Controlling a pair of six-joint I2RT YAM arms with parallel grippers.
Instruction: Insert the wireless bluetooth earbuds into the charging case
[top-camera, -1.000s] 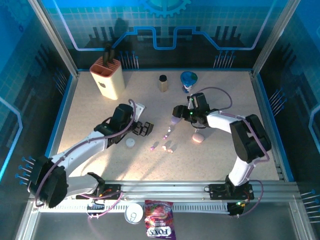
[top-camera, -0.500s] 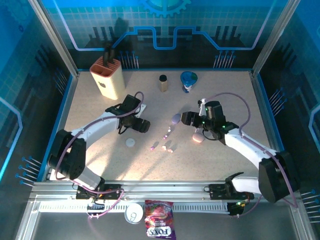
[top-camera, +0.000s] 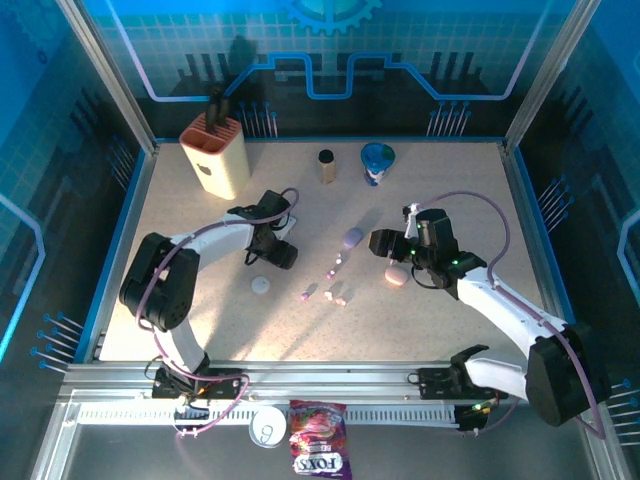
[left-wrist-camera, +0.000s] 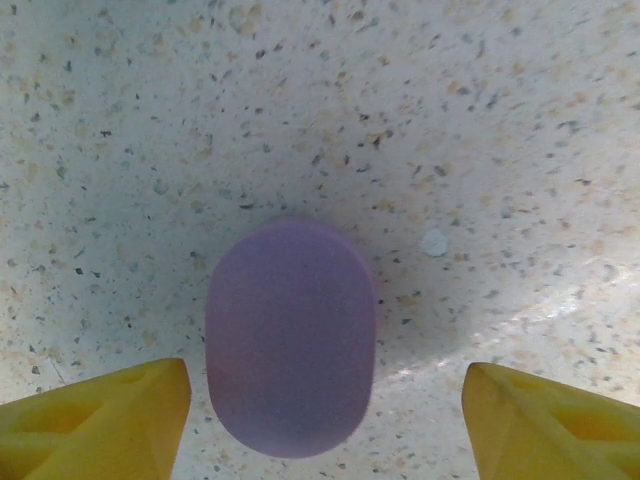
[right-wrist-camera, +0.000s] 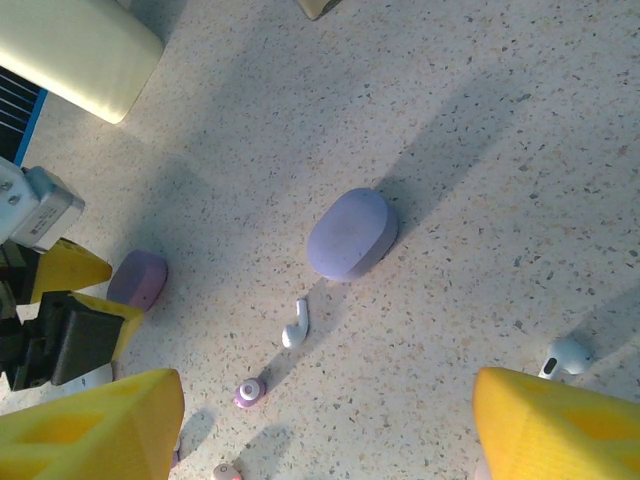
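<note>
On the speckled table, the earbuds lie loose beside a closed purple case. My left claw stands spread around a pinkish case, not touching it. My right claw is spread too; the frame cuts off its tips.

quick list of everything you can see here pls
knife block: one, cream, far left
tube: one, brown, far middle
cup: one, blue, right of tube
lilac case: one, mid-table
pink case: one, centre right
mauve case: one, under left tool
disc: one, white, left of earbuds
earbuds: five or more, pastel, centre
sweets bag: one, red, front ledge
tin: one, silver, beside sweets bag
left tool: one, open, straddling mauve case
right tool: one, open, near pink case
</note>
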